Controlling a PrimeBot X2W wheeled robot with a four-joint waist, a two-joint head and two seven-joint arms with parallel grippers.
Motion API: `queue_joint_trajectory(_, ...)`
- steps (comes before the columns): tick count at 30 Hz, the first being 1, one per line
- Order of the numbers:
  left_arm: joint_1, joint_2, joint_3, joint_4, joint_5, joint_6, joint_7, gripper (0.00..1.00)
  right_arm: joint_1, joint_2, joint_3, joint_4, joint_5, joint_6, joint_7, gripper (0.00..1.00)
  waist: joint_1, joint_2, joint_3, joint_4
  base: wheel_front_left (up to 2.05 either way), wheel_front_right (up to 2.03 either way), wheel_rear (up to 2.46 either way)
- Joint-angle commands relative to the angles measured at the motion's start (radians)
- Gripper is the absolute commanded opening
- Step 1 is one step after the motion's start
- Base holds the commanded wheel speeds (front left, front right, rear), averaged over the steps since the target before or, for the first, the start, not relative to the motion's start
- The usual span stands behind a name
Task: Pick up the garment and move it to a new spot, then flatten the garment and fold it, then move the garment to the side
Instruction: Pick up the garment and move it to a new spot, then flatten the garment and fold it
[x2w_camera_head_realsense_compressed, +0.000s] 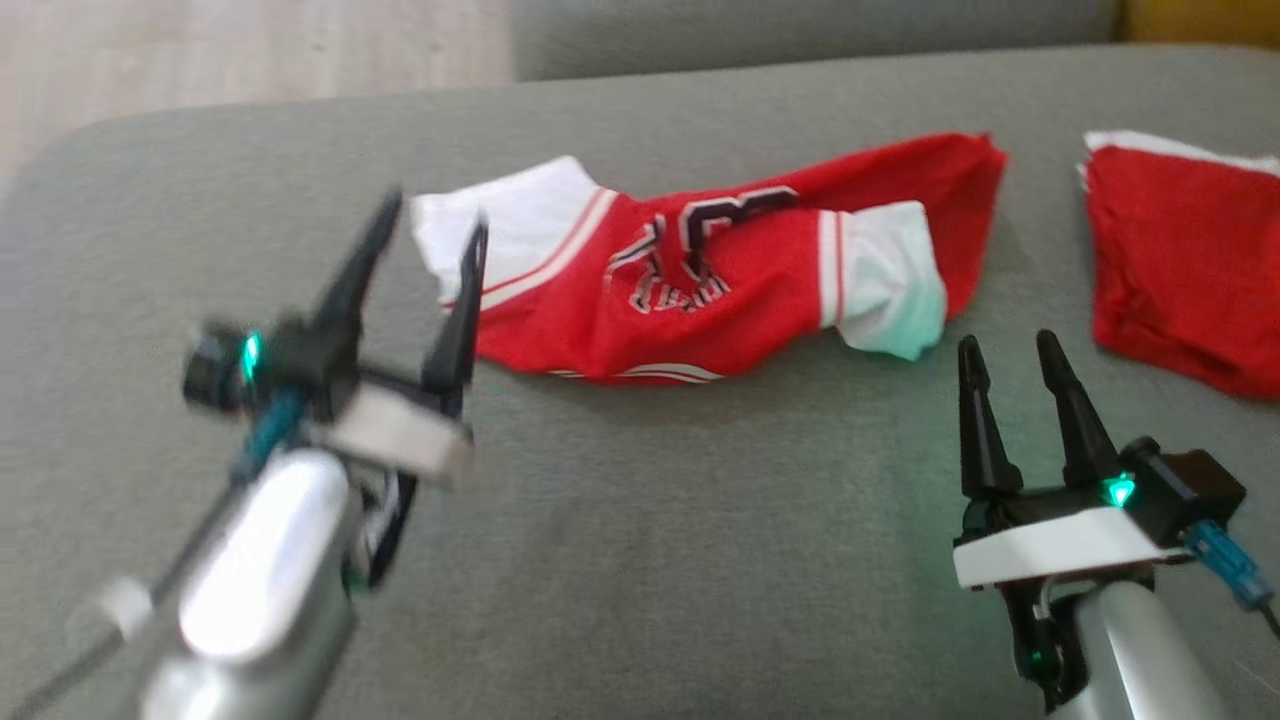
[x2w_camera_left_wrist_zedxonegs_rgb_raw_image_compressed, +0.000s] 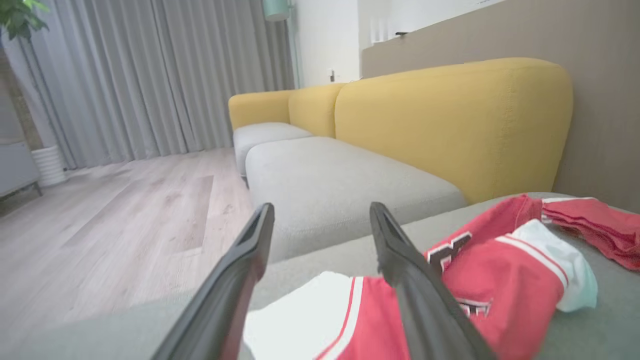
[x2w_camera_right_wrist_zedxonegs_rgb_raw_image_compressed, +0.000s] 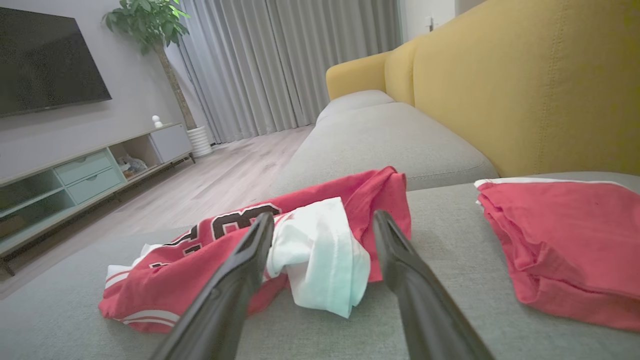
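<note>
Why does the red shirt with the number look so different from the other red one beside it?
The jersey has white sleeves and black lettering; the folded red garment is plain red with a white edge. The jersey lies crumpled and bunched; the folded red garment lies in flat layers. Both are red and rest on the grey cushion.

Fingers (x2w_camera_head_realsense_compressed: 980, 430): two per gripper, long, black, tapering
Bases (x2w_camera_head_realsense_compressed: 1060, 545): white plates
Housings (x2w_camera_head_realsense_compressed: 1195, 485): black, boxy
Lights (x2w_camera_head_realsense_compressed: 1118, 490): green
Cable (x2w_camera_head_realsense_compressed: 1225, 570): blue plug
Forearms (x2w_camera_head_realsense_compressed: 260, 560): glossy silver
</note>
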Motion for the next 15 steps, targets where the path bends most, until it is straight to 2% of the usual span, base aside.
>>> queue_joint_trajectory(1,0.024,0.022,0.046,-0.044,-0.015,0.019,-0.019,1.0,-0.002,-0.003,0.015,-0.028,-0.009,-0.001,-0.011,1.0,0.0001,0.0,-0.033,0.045,0.0,0.0,0.0)
queue_joint_trajectory(7,0.197,-0.011,0.042,-0.063,-0.059,0.061,-0.046,1.0,0.019,-0.003,0.005,-0.03,-0.013,-0.001,-0.011,1.0,0.0001,0.0,-0.044,0.075,0.0,0.0,0.0)
queue_joint_trajectory(11,0.213,-0.02,0.035,-0.068,-0.056,0.069,-0.054,1.0,0.019,-0.003,0.01,-0.03,-0.019,-0.001,-0.011,1.0,0.0001,0.0,-0.043,0.077,0.0,0.0,0.0)
queue_joint_trajectory(15,0.195,-0.022,0.02,-0.069,-0.053,0.059,-0.044,1.0,0.01,-0.003,0.016,-0.03,-0.021,-0.001,-0.011,1.0,0.0001,0.0,-0.034,0.06,0.0,0.0,0.0)
